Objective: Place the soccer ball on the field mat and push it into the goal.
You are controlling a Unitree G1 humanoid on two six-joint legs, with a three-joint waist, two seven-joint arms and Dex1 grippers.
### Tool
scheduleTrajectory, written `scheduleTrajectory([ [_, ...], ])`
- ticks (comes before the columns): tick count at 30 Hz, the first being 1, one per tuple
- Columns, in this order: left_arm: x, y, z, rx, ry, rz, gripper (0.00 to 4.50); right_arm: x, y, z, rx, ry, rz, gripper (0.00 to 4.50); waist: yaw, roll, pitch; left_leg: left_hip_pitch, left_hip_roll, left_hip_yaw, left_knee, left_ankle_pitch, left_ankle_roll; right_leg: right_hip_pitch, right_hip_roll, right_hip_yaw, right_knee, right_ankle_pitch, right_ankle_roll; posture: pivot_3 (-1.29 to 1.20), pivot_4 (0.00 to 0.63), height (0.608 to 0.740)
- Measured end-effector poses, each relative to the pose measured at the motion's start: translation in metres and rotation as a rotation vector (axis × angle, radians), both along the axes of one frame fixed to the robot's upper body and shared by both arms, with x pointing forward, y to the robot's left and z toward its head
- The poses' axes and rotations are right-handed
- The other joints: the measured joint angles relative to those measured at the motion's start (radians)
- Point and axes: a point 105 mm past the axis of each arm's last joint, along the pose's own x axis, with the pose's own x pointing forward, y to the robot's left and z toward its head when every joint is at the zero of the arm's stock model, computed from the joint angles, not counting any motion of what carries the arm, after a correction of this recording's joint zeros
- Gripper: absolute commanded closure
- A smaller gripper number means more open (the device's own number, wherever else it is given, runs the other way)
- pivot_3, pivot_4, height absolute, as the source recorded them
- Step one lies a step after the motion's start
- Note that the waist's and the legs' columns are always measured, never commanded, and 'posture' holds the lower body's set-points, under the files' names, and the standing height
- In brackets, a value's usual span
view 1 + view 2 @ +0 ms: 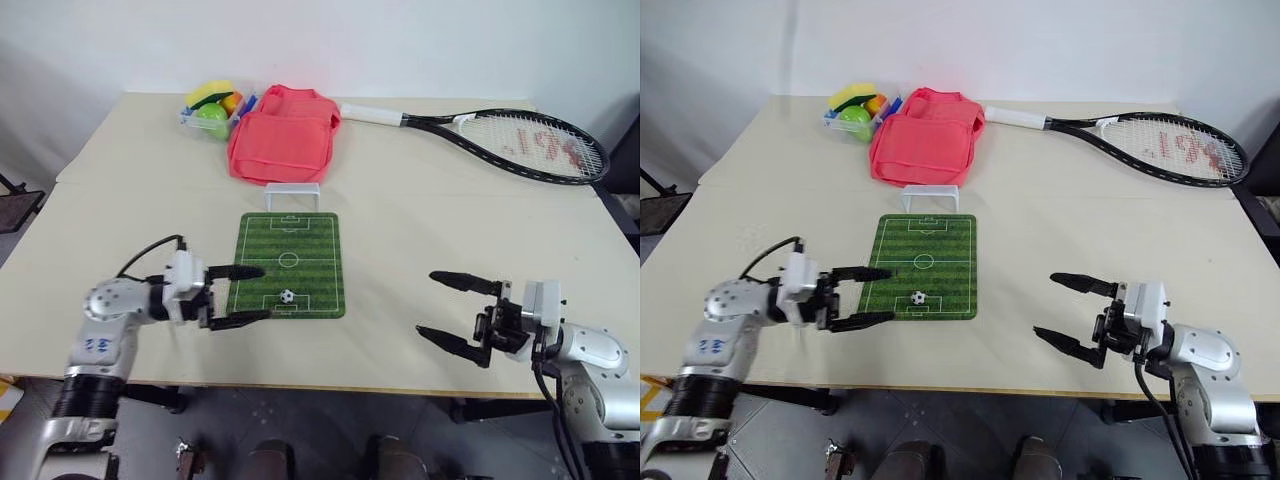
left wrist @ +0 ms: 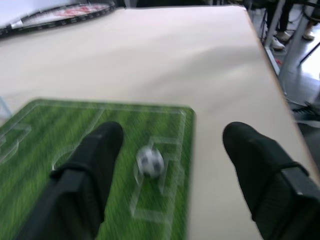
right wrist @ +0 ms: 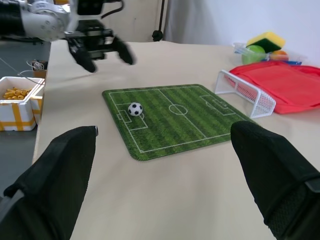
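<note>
1. Hovering at the mat's left edge, the left two-finger black gripper (image 1: 242, 295) stood spread and empty, fingers pointing across the mat, ball lying free just beyond the tips.
2. The tiny white soccer ball with black patches (image 1: 287, 296) sat on the flat green turf-print field mat with white pitch lines (image 1: 300, 235), in the near penalty box, touching neither finger.
3. Handling, as I judged it: the ball looked very light, hard and smooth, so it would roll at the slightest touch and skid off line if hit off-centre. No grasp needed; a fingertip contact on its near side, dead centre, pushing along the mat's long axis, seemed right.
4. The mat looked thin and might slide or lift at the edge if a finger caught it.
5. The small white rectangular goal frame with netting (image 1: 292, 196) stood at the mat's far end, mouth facing the ball. The lane between them looked unobstructed. The frame seemed light enough to shift if struck.
6. The right black gripper (image 1: 452, 312) was likewise spread and empty, well apart on the right.
7. Behind the goal lay a red fabric bag (image 1: 285, 135), beside it a clear tray of coloured toys (image 1: 212, 115) and a black tennis racket (image 1: 520, 140); none blocked the push.
</note>
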Motion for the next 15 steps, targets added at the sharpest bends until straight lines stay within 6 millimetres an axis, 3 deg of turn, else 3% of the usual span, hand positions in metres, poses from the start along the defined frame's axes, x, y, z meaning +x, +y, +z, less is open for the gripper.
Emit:
scheduleTrajectory([
  [4, -0.018, 0.013, -0.015, -0.020, 0.108, 0.007, 3.20, -0.002, -0.003, -0.001, -0.009, -0.001, 0.010, 0.00, 0.014, 0.001, 0.001, -0.001, 0.000, 0.000, 0.002, 0.000, 0.000, 0.000, 0.000, 0.000, 0.000, 0.000, 0.000, 0.00, 0.150, 0.740],
  [8, -0.023, -0.009, -0.018, -0.073, 0.108, -0.036, 4.42, -0.004, -0.003, 0.000, -0.023, -0.016, 0.025, 0.00, 0.018, 0.001, 0.001, -0.001, -0.001, 0.000, 0.005, -0.001, 0.002, 0.001, 0.000, 0.000, 0.000, 0.001, 0.000, 0.00, 0.150, 0.740],
  [15, 0.004, -0.057, -0.023, -0.135, 0.065, -0.033, 4.47, -0.009, -0.006, -0.008, -0.030, 0.003, 0.018, 0.00, 0.016, 0.001, 0.001, -0.001, 0.000, 0.000, 0.006, -0.001, 0.002, 0.001, 0.000, 0.001, 0.001, 0.001, 0.000, 0.00, 0.150, 0.740],
])
